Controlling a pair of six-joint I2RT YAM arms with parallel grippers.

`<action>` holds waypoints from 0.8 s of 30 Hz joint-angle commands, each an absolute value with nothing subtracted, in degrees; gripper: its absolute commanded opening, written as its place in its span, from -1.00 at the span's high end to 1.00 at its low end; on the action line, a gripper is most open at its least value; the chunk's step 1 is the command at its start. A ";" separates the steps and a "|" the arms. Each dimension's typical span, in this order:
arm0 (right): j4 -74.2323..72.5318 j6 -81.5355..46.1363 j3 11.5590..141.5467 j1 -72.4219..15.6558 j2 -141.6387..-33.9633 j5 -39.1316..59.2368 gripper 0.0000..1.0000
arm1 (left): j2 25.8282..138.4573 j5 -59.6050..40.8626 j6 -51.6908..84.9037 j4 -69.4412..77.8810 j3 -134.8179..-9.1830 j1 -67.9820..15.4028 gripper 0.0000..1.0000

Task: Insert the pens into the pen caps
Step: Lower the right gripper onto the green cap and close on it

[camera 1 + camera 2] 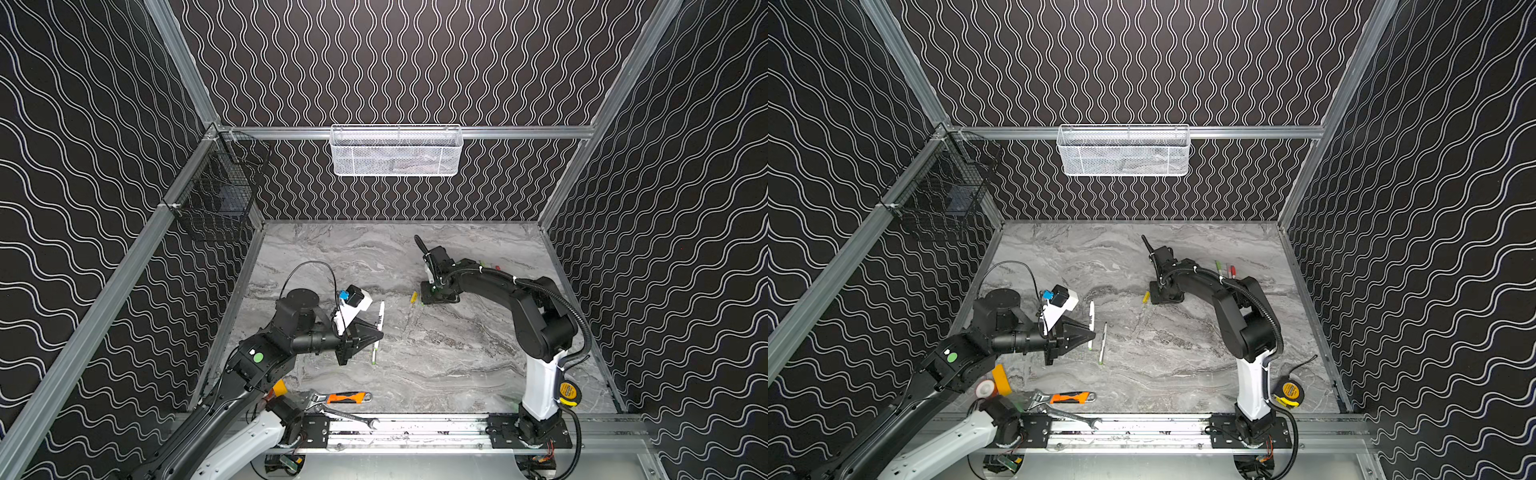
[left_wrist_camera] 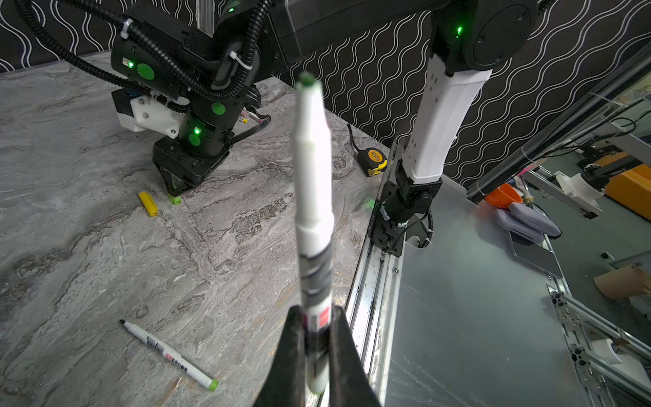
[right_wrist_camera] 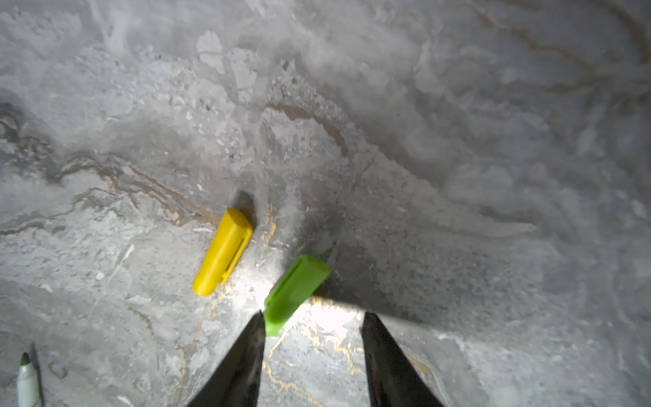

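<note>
Left gripper (image 1: 381, 332), in both top views: clamped shut on a pen (image 1: 382, 311) toward its near end. Pen crosswise to the fingers, running near to far, lifted off the table (image 1: 457, 365). Left arm held well up, forearm about level, wrist pointed right. Just right of that, flat on the table and apart from the gripper: a second pen (image 1: 1103, 343), roughly parallel, green end nearest. Right gripper (image 1: 1162, 296) at the far middle, aimed straight down at the table, arm arched over from the right with the elbow high. Just left of it, a yellow cap (image 1: 1145, 296), well apart from the left gripper.

From the left wrist: left gripper (image 2: 317, 312) closed on the printed rear part of the pen (image 2: 313, 176), green tip at the long free end. Second pen (image 2: 169, 354) down on the table, dark tip bare. Farther off, right gripper (image 2: 176, 188) down at the table, green cap (image 2: 175, 199) right at its tips, yellow cap (image 2: 148, 203) just beside. Tape measure (image 2: 373, 160) near the right arm's base.

From the right wrist: right gripper (image 3: 311, 313) partly open, nothing between the jaws. Green cap (image 3: 296, 292) lying flat, one end against or just beside one fingertip (image 3: 257, 327), the rest beyond the tips. Yellow cap (image 3: 222, 252) near, not touching the green one.
</note>
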State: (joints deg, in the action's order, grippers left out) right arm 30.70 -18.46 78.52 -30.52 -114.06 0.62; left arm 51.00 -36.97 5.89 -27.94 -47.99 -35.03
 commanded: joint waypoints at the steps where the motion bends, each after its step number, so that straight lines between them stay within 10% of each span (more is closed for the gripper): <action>1: 29.49 -20.25 77.96 -30.63 -114.64 1.93 0.04 | 51.32 -38.66 6.06 -25.10 -48.34 -34.96 1.00; 24: 36.69 -14.81 88.07 -30.92 -121.61 -1.35 0.24 | 49.80 -38.50 6.93 -24.42 -47.99 -34.91 1.00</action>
State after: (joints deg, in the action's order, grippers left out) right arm 32.12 -16.95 86.74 -30.70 -120.64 0.71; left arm 49.87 -38.17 6.11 -26.63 -47.99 -35.03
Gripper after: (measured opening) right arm 0.385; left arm 0.102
